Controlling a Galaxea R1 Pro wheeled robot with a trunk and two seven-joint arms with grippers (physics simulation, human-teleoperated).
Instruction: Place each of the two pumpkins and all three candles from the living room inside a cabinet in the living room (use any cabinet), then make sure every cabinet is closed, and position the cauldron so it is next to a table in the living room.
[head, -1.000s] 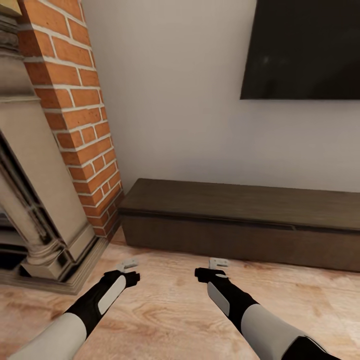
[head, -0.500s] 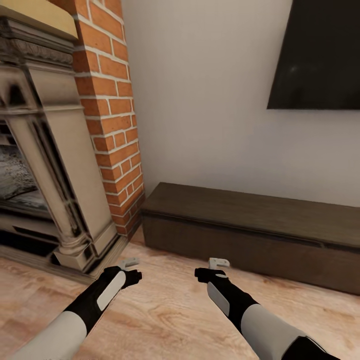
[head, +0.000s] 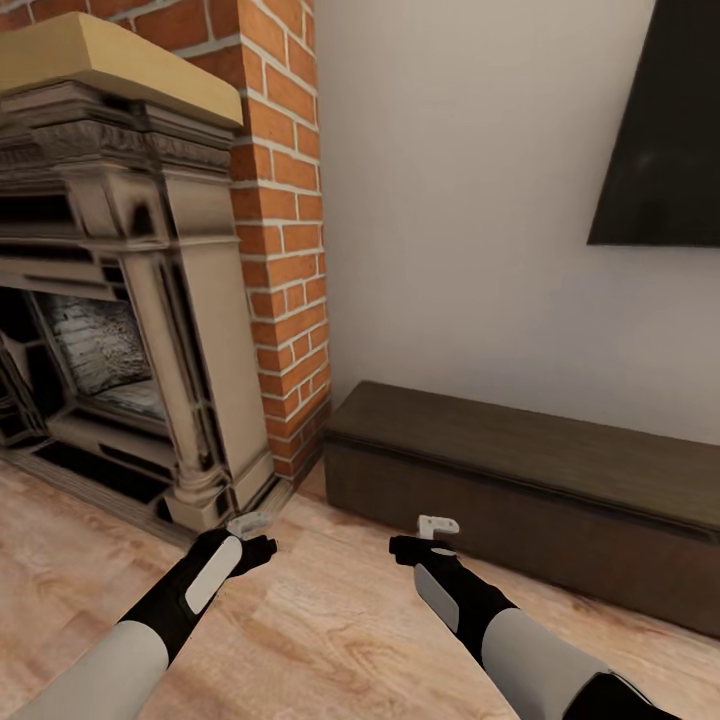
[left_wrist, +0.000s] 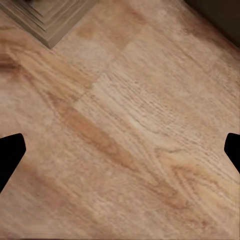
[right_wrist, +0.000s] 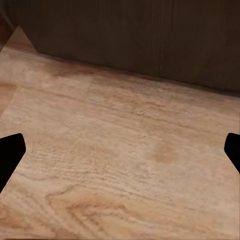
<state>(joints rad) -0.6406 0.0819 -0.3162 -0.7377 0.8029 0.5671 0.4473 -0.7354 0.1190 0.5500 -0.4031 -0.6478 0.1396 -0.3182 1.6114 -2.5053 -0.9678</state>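
Facing a corner of the living room, the robot looks down on the cabinet (head: 540, 480), a long low dark brown unit set against the white wall just beside the brick column (head: 285, 240) of the fireplace (head: 130, 300). Its front appears flush and closed along the stretch in view. No pumpkin, candle or cauldron is on or near it here, so how many of the 5 items are already inside cannot be told; judging by the bare arms and closed front, the robot is probably between carries or searching, and the cauldron step cannot be judged.

Both arms reach forward low over the wooden floor (head: 330, 640). The left pincer (head: 250, 522) hangs above bare planks near the fireplace base, its 2 fingertips spread wide at the edges of the left wrist view, gripping nothing. The right pincer (head: 438, 524) hovers over the floor just short of the cabinet front, likewise parted wide, holding and touching nothing.
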